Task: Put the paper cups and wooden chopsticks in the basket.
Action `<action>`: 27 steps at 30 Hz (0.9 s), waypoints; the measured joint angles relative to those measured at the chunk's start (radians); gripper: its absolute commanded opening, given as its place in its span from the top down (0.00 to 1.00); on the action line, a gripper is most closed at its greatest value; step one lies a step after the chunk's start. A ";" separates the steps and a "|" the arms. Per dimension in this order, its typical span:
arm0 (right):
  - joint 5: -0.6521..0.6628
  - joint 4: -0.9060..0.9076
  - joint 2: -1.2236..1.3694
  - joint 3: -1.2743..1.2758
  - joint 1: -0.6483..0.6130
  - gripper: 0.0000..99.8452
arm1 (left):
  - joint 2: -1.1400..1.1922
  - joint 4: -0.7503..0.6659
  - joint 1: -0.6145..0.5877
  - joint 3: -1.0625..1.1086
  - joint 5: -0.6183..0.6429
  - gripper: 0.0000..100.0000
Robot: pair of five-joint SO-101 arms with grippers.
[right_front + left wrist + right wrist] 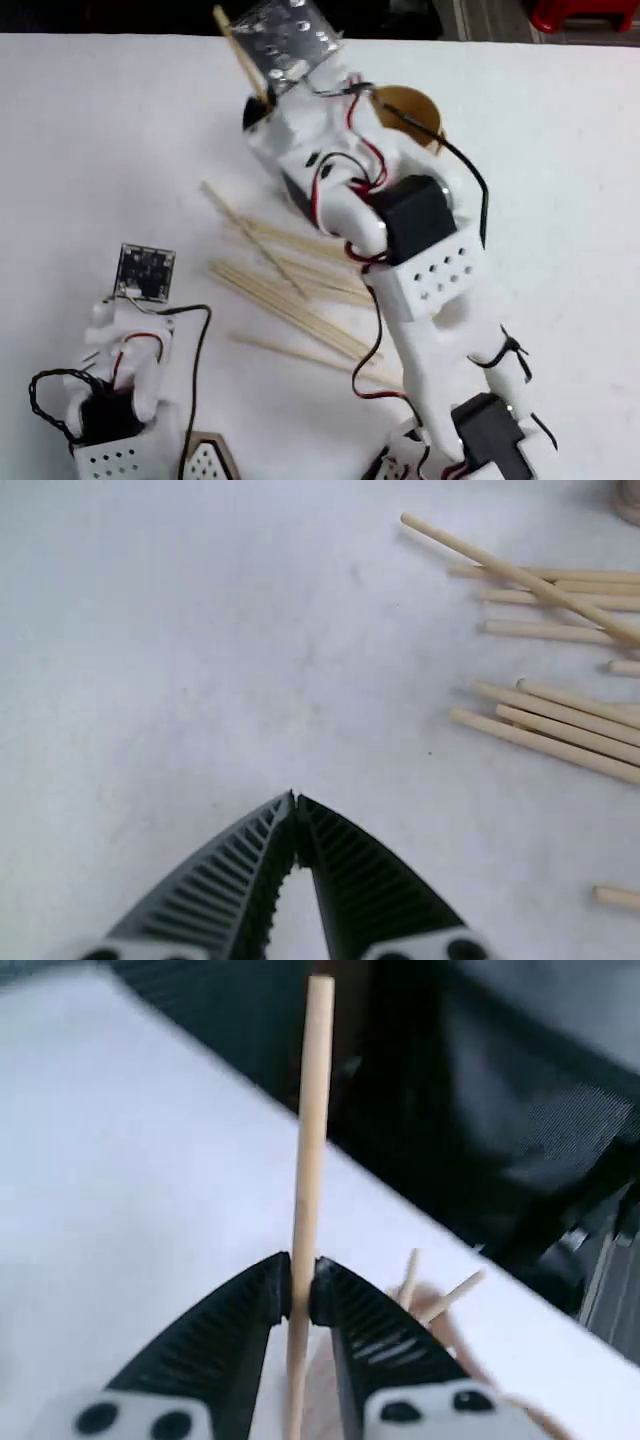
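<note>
Right end effector (300, 1290) pinches one chopstick (310, 1110); left end effector (296, 802) is closed near loose chopsticks (560, 730).

The worktop (100, 150) is a plain white matte surface under even light. Beyond its far edge the room is dark. A red object (585, 14) stands past that edge. Black mesh-covered furniture (520, 1130) stands close behind the worktop.

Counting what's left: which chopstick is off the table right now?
The chopstick pinched in the right gripper; a few others stand in a container, and the rest lie loose on the table.
</note>
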 measured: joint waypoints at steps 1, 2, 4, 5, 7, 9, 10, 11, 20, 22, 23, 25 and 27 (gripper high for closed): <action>0.000 -0.040 -0.003 0.000 0.009 0.98 | 0.000 0.000 0.000 0.000 0.000 0.98; 0.000 -0.081 -0.006 0.002 0.018 0.98 | 0.000 0.000 0.000 0.000 0.000 0.98; -0.003 -0.164 -0.006 0.003 0.043 0.98 | 0.000 0.000 0.000 0.000 0.000 0.98; -0.003 -0.204 -0.006 0.003 0.054 0.98 | 0.000 0.000 0.000 0.000 0.000 0.98; -0.003 -0.292 -0.008 0.032 0.075 0.98 | 0.000 0.000 0.000 0.000 0.000 0.98; -0.003 -0.384 -0.008 0.087 0.097 0.98 | 0.000 0.000 0.000 0.000 0.000 0.98; -0.003 -0.431 -0.006 0.121 0.106 0.98 | 0.000 0.000 0.000 0.000 0.000 0.98; -0.003 -0.485 -0.006 0.160 0.117 0.98 | 0.000 0.000 0.000 0.000 0.000 0.98; -0.003 -0.930 -0.005 0.575 0.172 0.98 | 0.000 0.000 0.000 0.000 0.000 0.98; -0.003 -0.964 -0.005 0.615 0.180 0.95 | 0.000 0.000 0.000 0.000 0.000 0.98; -0.003 -0.965 -0.003 0.621 0.180 0.92 | 0.000 0.000 0.000 0.000 0.000 0.98; -0.003 -0.961 -0.006 0.623 0.180 0.86 | 0.000 0.000 0.000 0.000 0.000 0.98; -0.003 -0.941 -0.006 0.623 0.176 0.83 | 0.000 0.000 0.000 0.000 0.000 0.98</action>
